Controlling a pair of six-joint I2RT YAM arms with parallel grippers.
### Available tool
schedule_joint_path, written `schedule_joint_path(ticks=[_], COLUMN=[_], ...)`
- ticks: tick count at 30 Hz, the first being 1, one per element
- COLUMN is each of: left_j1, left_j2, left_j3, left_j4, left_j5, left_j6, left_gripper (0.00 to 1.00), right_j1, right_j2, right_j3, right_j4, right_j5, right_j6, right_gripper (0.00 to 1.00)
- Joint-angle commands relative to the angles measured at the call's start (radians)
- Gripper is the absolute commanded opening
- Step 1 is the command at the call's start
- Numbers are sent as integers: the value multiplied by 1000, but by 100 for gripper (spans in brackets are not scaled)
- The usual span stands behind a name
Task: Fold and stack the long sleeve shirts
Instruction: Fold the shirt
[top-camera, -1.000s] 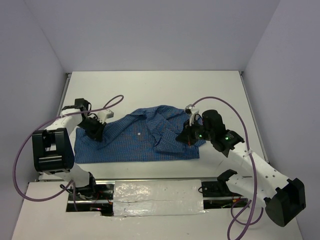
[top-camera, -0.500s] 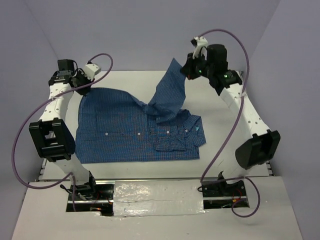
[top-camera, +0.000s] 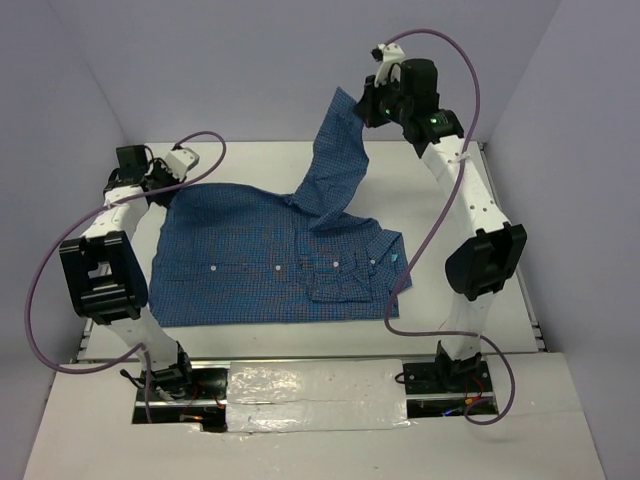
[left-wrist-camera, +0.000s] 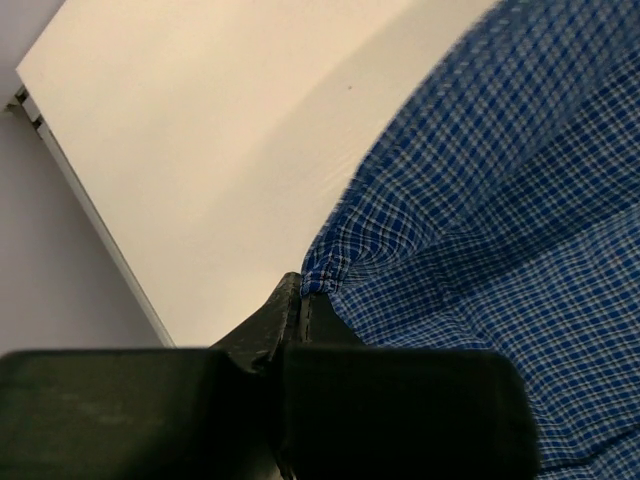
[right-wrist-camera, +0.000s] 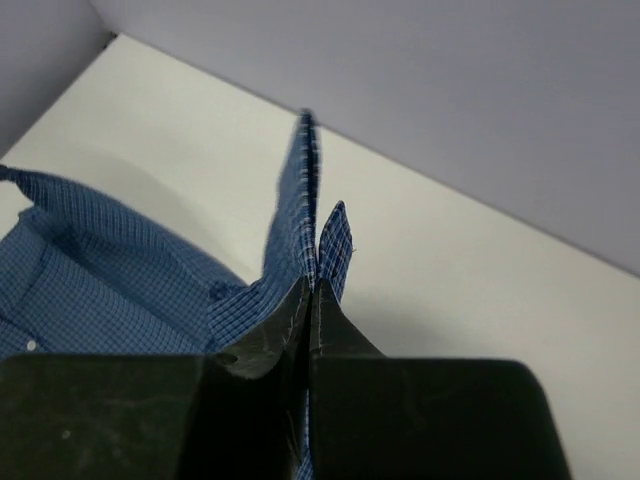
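While the left tool (left-wrist-camera: 300, 300) and right tool (right-wrist-camera: 310, 295) are each pinching an edge of the shirt (top-camera: 270, 265), the raised cloth is risking slipping free. Uneven pulling is threatening wrinkles.

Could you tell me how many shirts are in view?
1: the blue finely checked cloth button-up shirt, spread on the white table, one part lifted; another could hide beneath.
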Motion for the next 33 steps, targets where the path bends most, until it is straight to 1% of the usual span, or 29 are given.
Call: schedule_joint_path(ticks=[1, 2, 5, 9, 11, 13, 14, 16, 17, 18, 19, 20, 21, 22, 23, 24, 25, 26, 27, 28, 30, 33], left_j1=[20, 23, 31, 32, 31, 32, 35, 47, 52, 61, 79, 90, 101, 119, 126, 135, 136, 138, 139, 140, 141, 146], left_j2=[-51, -50, -39, -40, -42, -48, -51, -66, -76, -97, -109, -140, -157, -174, -191, -220, -234, -261, -277, -290, -324, -332], left_j3=[24, 37, 57, 50, 38, 25, 13, -4, -18, -24, -41, -50, -58, -70, -94, -108, -145, -165, -188, -237, -298, -340], left_j4=[111, 105, 93, 91, 91, 93, 91, 88, 82, 73, 48, 30, 7, -18, -91, -140, -188, -266, -289, -305, -335, -343], left_j5=[47, 53, 79, 107, 110, 110, 113, 124, 146, 165, 188, 235, 258, 280, 298, 330, 337, 340, 332, 325, 287, 250], left_j6=[17, 10, 5, 11, 16, 25, 31, 56, 69, 88, 137, 169, 204, 284, 342, 405, 535, 601, 650, 738, 833, 904], left_gripper=[0, 0, 0, 0, 0, 0, 0, 0, 0, 0, 0, 0, 0, 0, 0, 0, 0, 0, 0, 0, 0, 0], right_j1=[-11, -11, -11, -11, -10, -2, 5, 22, 24, 24, 24, 24, 24, 24, 22, 24, 24, 28, 32, 36, 96, 151], right_j2=[18, 31, 58, 55, 51, 34, 20, -46, -72, -133, -170, -207, -287, -332, -374, -459, -504, -582, -615, -648, -740, -774], right_j3=[171, 234, 289, 268, 246, 214, 163, 92, 14, -25, -107, -152, -193, -242, -329, -373, -422, -515, -557, -600, -742, -842], right_j4=[62, 51, 62, 97, 91, 85, 83, 88, 95, 103, 111, 124, 129, 135, 143, 146, 152, 163, 168, 171, 181, 166], right_j5=[7, 7, -1, -19, -77, -120, -125, -125, -137, -141, -141, -139, -138, -134, -133, -139, -153, -170, -199, -206, -210, -223], right_j6=[-5, -1, 13, 41, 38, 9, -17, -72, -86, -93, -100, -106, -119, -128, -142, -143, -143, -137, -133, -127, -100, -64], right_gripper=[0, 0, 0, 0, 0, 0, 0, 0, 0, 0, 0, 0, 0, 0, 0, 0, 0, 0, 0, 0, 0, 0])
